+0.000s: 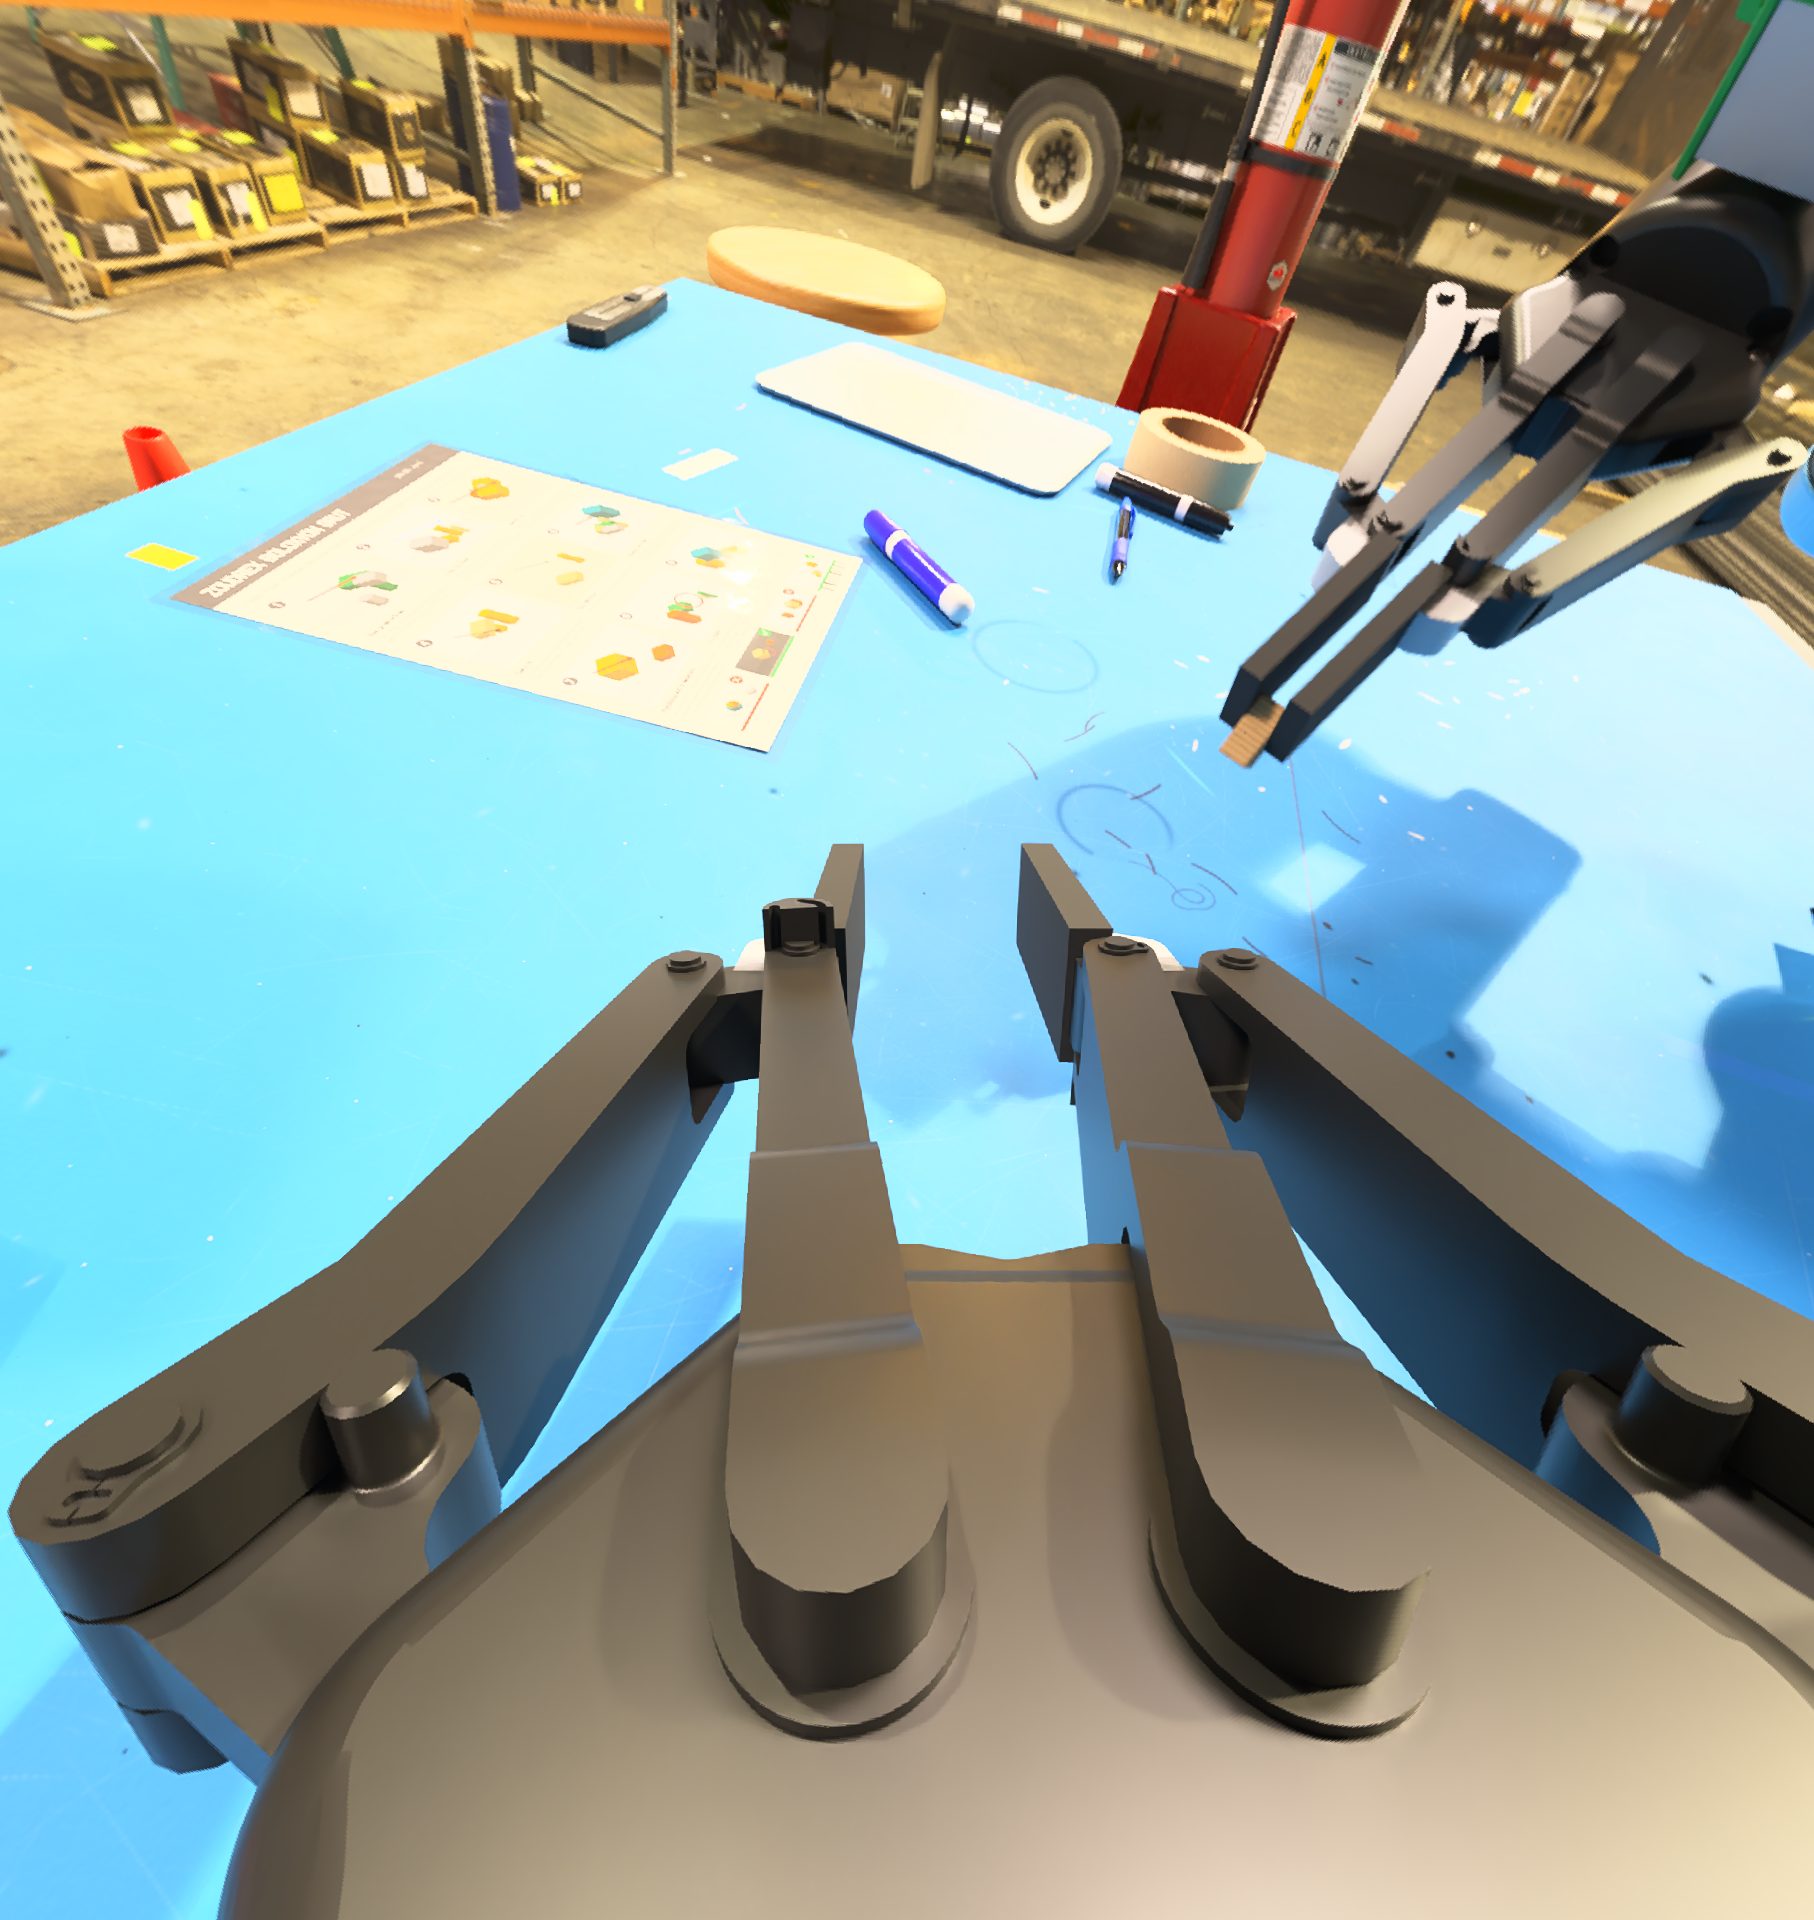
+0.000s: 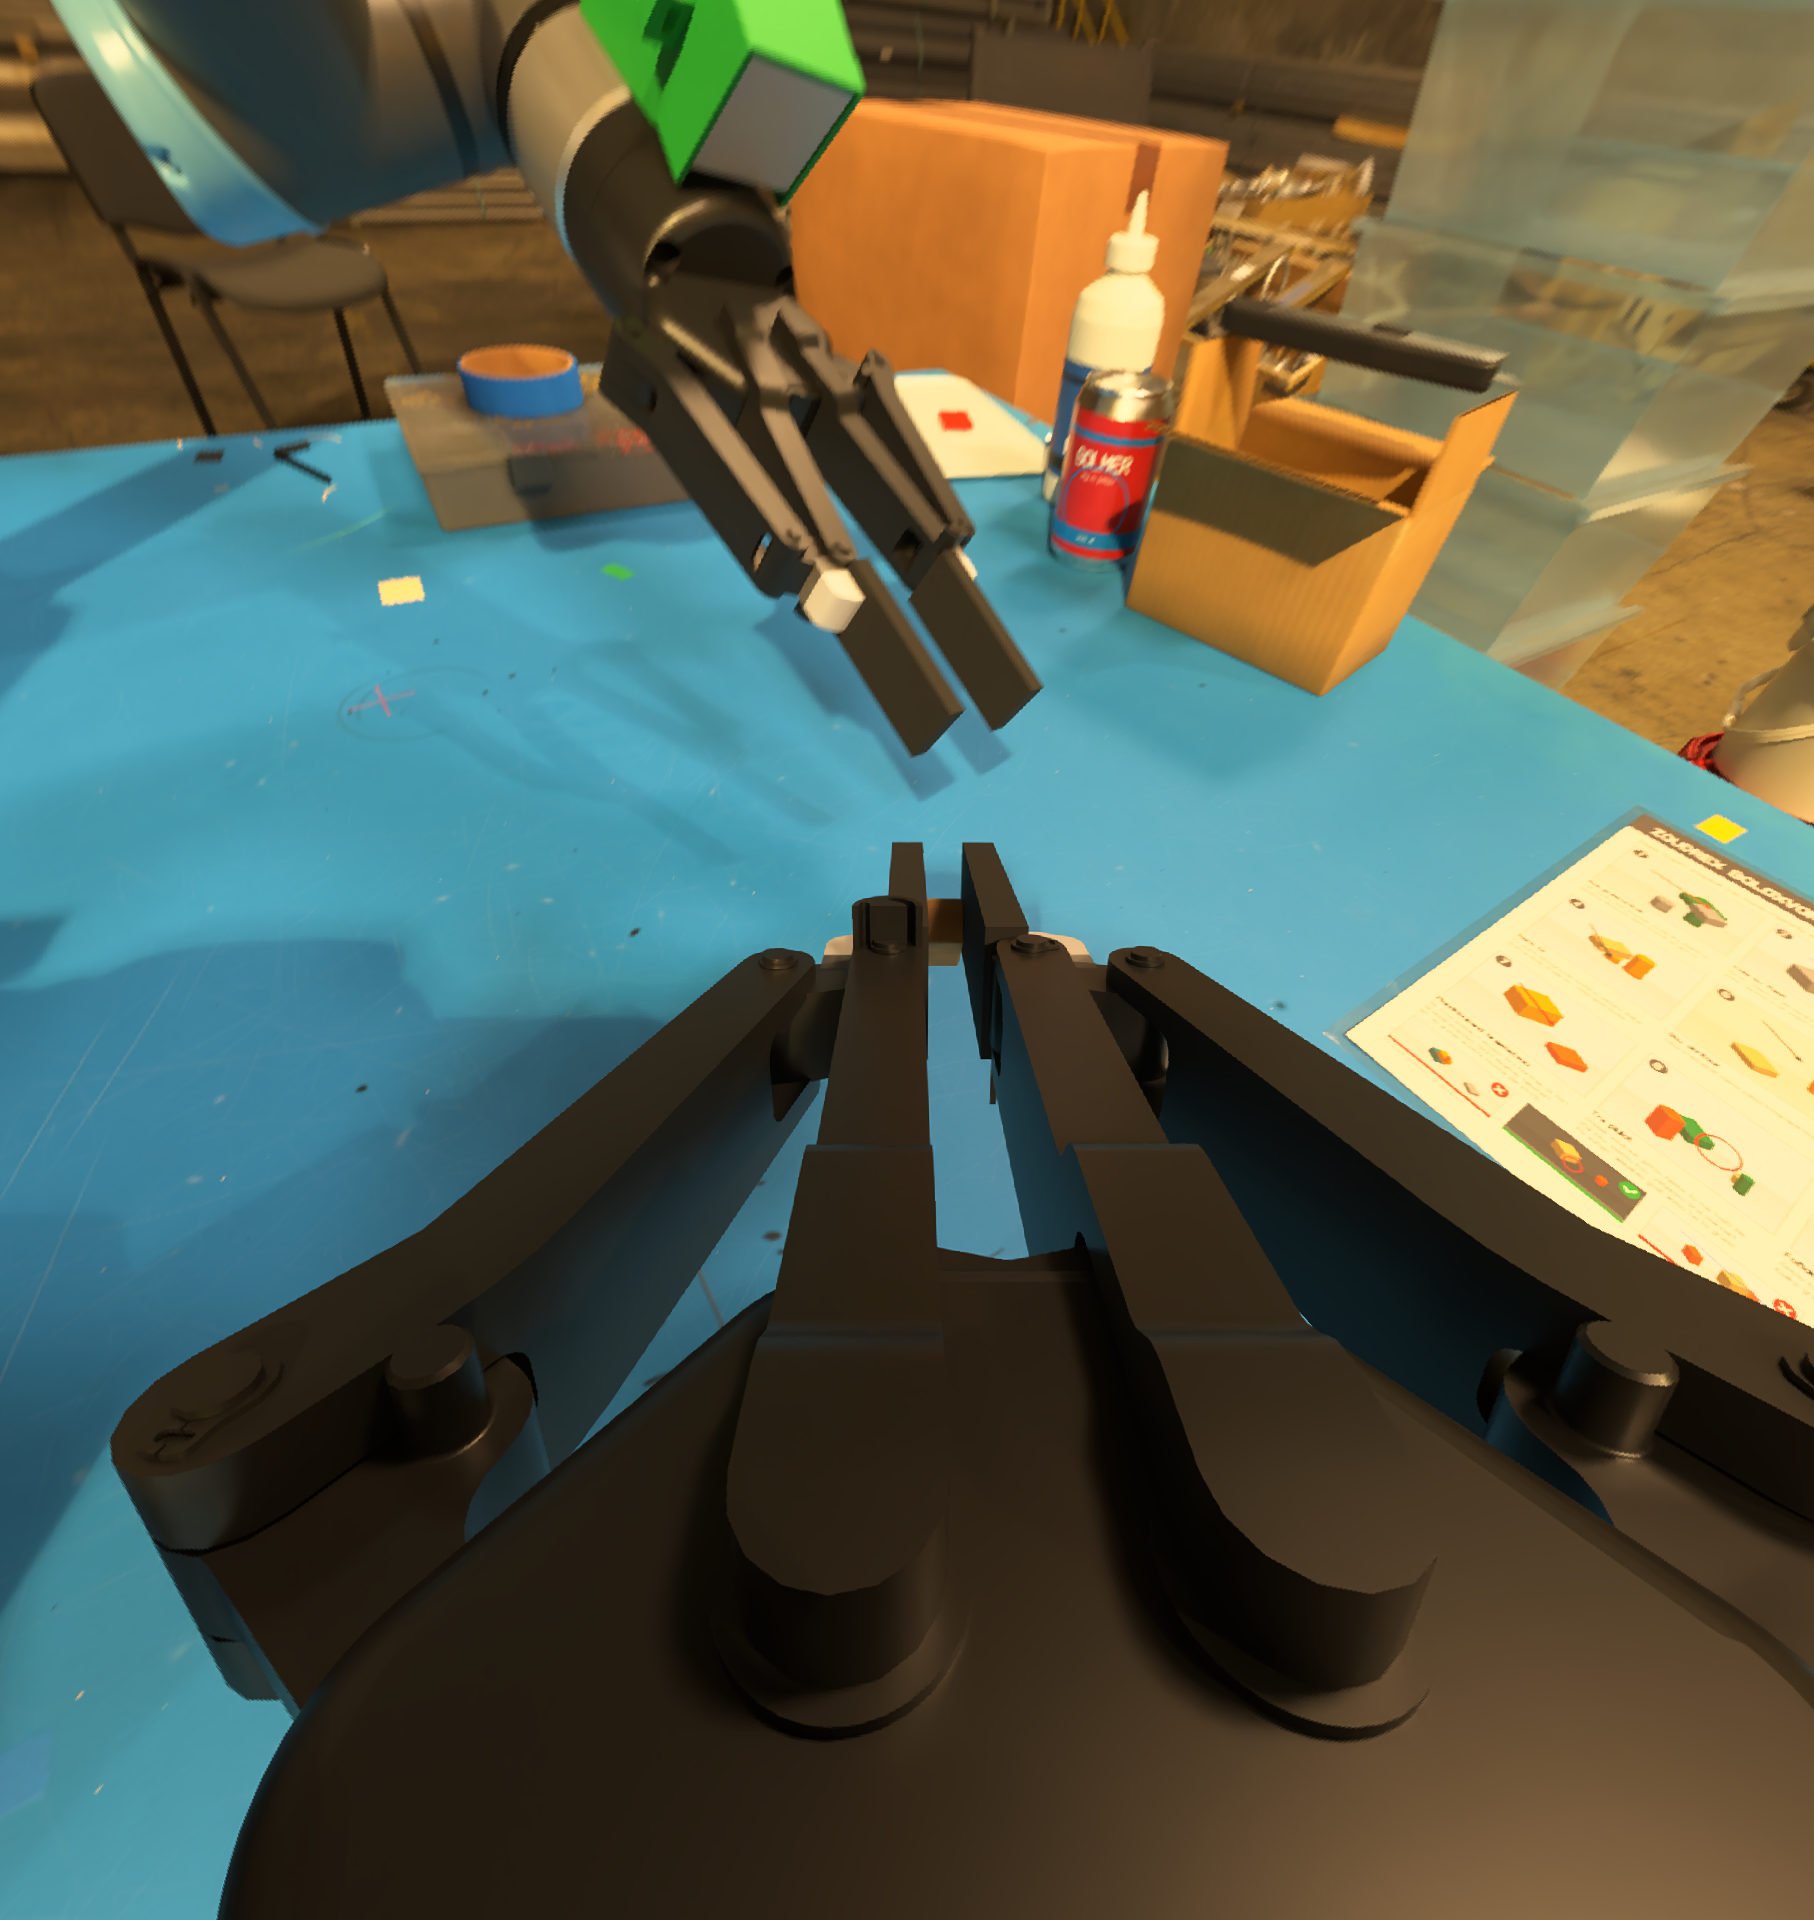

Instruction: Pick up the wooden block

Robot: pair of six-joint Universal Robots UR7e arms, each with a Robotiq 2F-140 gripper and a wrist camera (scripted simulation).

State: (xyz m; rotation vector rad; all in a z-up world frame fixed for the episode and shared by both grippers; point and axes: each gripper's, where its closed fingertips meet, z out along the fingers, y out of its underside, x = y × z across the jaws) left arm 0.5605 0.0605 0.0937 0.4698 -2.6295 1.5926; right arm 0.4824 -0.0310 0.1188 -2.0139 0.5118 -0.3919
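Observation:
The wooden block (image 1: 1248, 740) is a small tan piece pinched between my right gripper's fingertips, apparently just above the blue table (image 1: 363, 935). In the right wrist view only a brown sliver of the block (image 2: 944, 920) shows between the fingers. My right gripper (image 2: 944, 883) is shut on it; it also shows in the left wrist view (image 1: 1261, 722), at the right and angled down to the left. My left gripper (image 1: 942, 883) is open and empty, low over the table, short of the block and to its left. It shows in the right wrist view (image 2: 970, 722) just beyond the block.
A printed sheet (image 1: 529, 592), a purple marker (image 1: 918, 566), a pen (image 1: 1121, 540), a tape roll (image 1: 1194, 447), a white pad (image 1: 934, 416) and a red extinguisher (image 1: 1267, 208) lie beyond. An open cardboard box (image 2: 1298, 561), a can (image 2: 1105, 473) and a glue bottle (image 2: 1116, 301) stand opposite.

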